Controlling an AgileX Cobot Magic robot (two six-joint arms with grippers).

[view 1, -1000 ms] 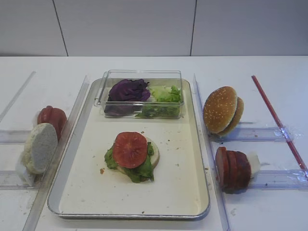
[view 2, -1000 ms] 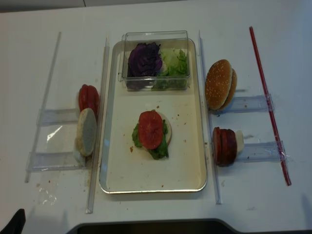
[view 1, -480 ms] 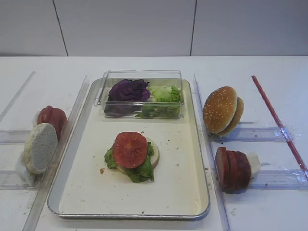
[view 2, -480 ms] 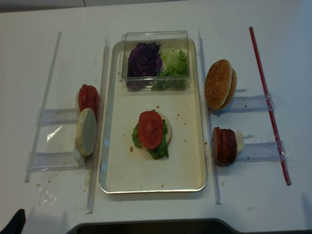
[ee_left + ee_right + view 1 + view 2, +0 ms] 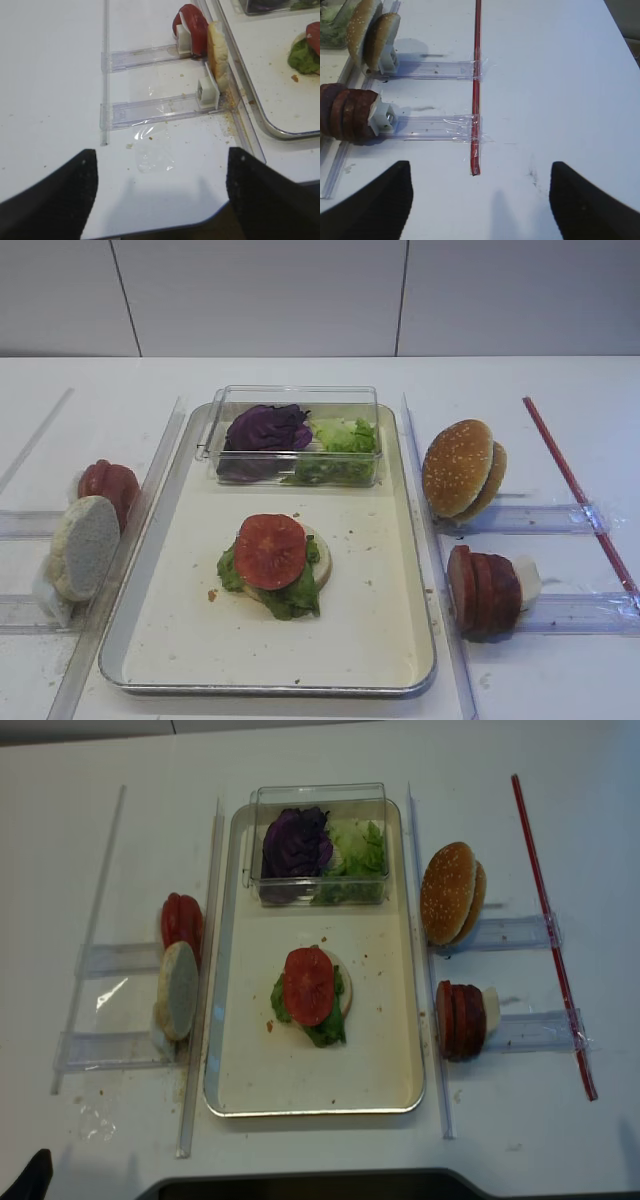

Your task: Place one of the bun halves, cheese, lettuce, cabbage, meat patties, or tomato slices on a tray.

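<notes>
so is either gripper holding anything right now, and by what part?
Nothing is held. The left gripper and right gripper are both open over bare table, clear of the food.

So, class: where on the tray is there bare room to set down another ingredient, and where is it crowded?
The tray is bare along its near rim, in front of the stack topped with a tomato slice, and down both sides of it. The far end is crowded by the clear box of cabbage and lettuce.

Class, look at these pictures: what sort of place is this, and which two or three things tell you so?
Probably a lab bench set up as a mock burger station. Ingredients stand on edge in taped clear holders, a tray holds a part-built burger, and the table and wall are plain white.
</notes>
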